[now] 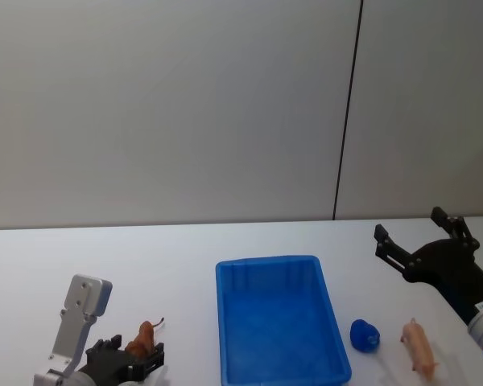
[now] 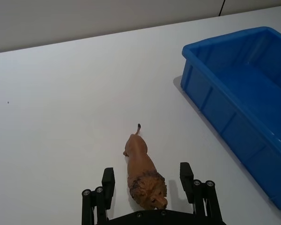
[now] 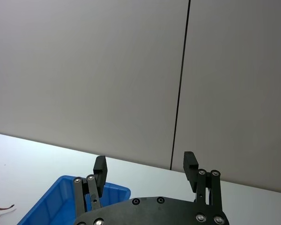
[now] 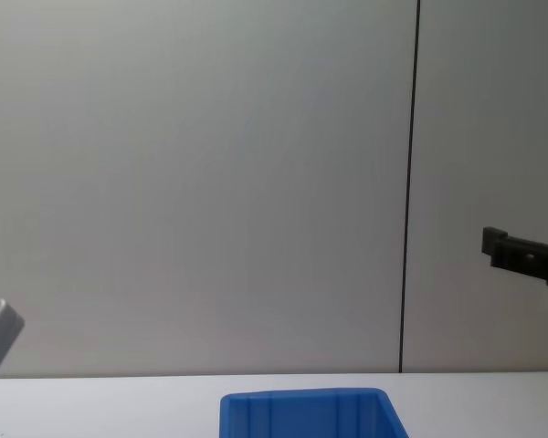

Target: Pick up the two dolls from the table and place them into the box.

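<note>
Left gripper (image 2: 147, 174) is low over the white table (image 2: 61, 117). Its fingers are spread wide on both sides of the brown lion doll (image 2: 140, 154), not touching it. Blue box (image 1: 278, 263) nearby shows just its bare floor. Pink pig doll (image 1: 419, 347) lies right of the box. Right gripper (image 3: 145, 161) hangs high, fingers wide apart, holding nothing.

Open table (image 1: 185, 273) lies between the lion doll (image 1: 145, 336) and the box (image 1: 267, 262). Near the front right corner, a small blue thing (image 1: 365, 334) sits between the box and the pig doll (image 1: 419, 347).
</note>
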Tool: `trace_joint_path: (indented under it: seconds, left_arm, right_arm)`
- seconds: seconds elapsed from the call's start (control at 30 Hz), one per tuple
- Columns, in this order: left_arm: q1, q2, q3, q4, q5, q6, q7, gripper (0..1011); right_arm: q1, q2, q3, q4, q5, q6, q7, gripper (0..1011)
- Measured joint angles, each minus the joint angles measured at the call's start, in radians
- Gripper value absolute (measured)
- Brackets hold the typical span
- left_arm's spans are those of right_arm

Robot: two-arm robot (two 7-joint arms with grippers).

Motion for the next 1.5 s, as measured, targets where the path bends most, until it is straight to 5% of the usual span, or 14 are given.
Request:
trace_joint_path:
  seconds: [0.53, 1.17, 1.5]
  left_arm:
    - [-0.014, -0.021, 0.006, 0.051, 0.023, 0.005, -0.008, 471]
    - [0.006, -0.004, -0.004, -0.017, 0.073, -0.049, 0.023, 471]
    - [0.001, 0.007, -0.012, -0.074, 0.111, -0.103, -0.041, 471]
  right_arm:
    - [0.0, 0.0, 0.0, 0.0, 0.0, 0.0, 0.0, 1001]
    - [0.0, 0.0, 0.0, 0.0, 0.0, 0.0, 0.0, 1001]
    - [0.0, 0.0, 0.0, 0.0, 0.0, 0.0, 0.0, 1001]
